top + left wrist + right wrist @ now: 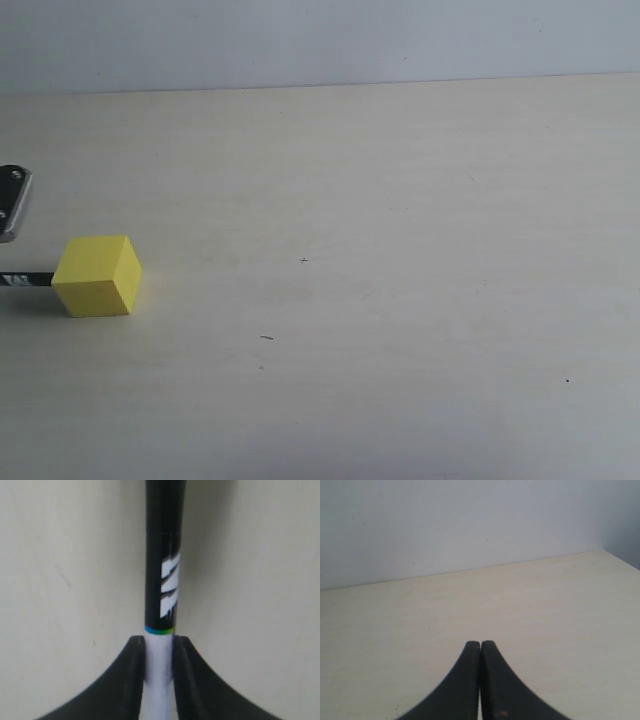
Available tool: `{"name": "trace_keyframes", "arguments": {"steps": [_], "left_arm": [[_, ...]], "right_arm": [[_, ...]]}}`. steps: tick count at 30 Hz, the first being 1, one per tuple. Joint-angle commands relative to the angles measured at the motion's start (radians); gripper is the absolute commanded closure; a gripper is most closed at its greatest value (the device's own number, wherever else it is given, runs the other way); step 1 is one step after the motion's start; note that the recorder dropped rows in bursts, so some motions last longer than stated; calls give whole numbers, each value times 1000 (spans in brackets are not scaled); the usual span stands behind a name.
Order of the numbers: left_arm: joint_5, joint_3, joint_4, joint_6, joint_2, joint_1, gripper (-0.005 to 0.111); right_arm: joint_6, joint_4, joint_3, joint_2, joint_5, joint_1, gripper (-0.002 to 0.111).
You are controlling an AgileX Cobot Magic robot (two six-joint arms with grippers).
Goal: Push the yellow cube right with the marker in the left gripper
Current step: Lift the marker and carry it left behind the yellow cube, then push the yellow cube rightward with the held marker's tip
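left gripper (159, 647): jaws narrow, clamped on the white barrel of the marker (165, 575). the black cap end points straight out ahead of it.

yellow cube (97, 276) sits just beyond the marker's far end, out in front of the left gripper. the tip reaches the cube's near face; contact looks likely, but the join is too small to confirm. cube not seen from the left wrist.

right gripper (480, 647): jaws pressed together, nothing between them, no cube near it.

progress, judged: marker held and lined up, cube close to the left gripper's side of the desk (400, 300). nearly the whole push to the right remains.
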Motion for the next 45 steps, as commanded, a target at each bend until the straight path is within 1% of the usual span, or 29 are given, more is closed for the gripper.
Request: {"name": "trace_keyframes", "arguments": {"steps": [1,2,3,4,5,6,7,9,11,13,15,17,18,21,24,25,27,28,30,31,32,33,34,36,37,38,41,45], "left_arm": [[3,-1,0,-51,0,-142,107],[3,-1,69,-136,0,-141,107],[8,-1,98,-171,0,-128,107],[25,-1,148,-215,0,-94,107],[31,-1,150,-215,0,-78,107],[33,-1,147,-215,0,-42,107],[31,-1,139,-215,0,-24,107],[31,-1,135,-213,0,-17,107],[31,-1,122,-184,0,-54,107],[14,-1,82,-160,0,-128,107],[-26,-1,42,-160,0,-221,107],[-49,-1,42,-167,0,-275,107],[-49,-1,42,-169,0,-291,107],[-45,-1,62,-219,0,-292,107],[-26,-1,115,-274,0,-253,107],[-10,-1,124,-289,0,-220,107],[-1,-1,119,-289,0,-189,107],[-1,-1,117,-289,0,-187,107],[4,-1,95,-289,0,-200,107],[4,-1,72,-289,0,-231,107],[4,-1,61,-289,0,-247,107],[6,-1,25,-289,0,-298,107],[5,-1,14,-287,0,-363,107],[-4,-1,23,-293,0,-432,107],[-4,-1,32,-302,0,-440,107],[0,-1,65,-344,0,-435,107],[33,-1,186,-477,0,-390,107],[45,-1,199,-533,0,-353,107]], "right_arm": [[-7,-7,6,-5,-4,-5,108],[-7,-7,6,-5,-4,-5,108],[-7,-7,6,-5,-4,-5,108],[-7,-7,6,-5,-4,-5,108],[-7,-7,6,-5,-4,-5,108],[-7,-7,6,-5,-4,-5,108],[-7,-7,6,-5,-4,-5,108],[-7,-7,6,-5,-4,-5,108],[-7,-7,6,-5,-4,-5,108],[-7,-7,6,-5,-4,-5,108],[-7,-7,6,-5,-4,-5,108],[-7,-7,6,-5,-4,-5,108],[-7,-7,6,-5,-4,-5,108],[-7,-7,6,-5,-4,-5,108],[-7,-7,6,-5,-4,-5,108],[-7,-7,6,-5,-4,-3,108],[-7,-7,6,-5,-4,-3,108],[-7,-7,6,-5,-4,-3,108],[-7,-7,6,-5,-4,-3,108],[-7,-7,6,-5,-4,-3,108],[-7,-7,6,-5,-4,-3,108],[-7,-7,6,-5,-4,-3,108],[-7,-7,6,-5,-4,-3,108],[-7,-7,6,-5,-4,-3,108],[-7,-7,6,-5,-4,-3,108],[-7,-7,6,-5,-4,-3,108],[-7,-7,6,-5,-4,-3,108],[-7,-7,6,-5,-4,-3,108]]}}
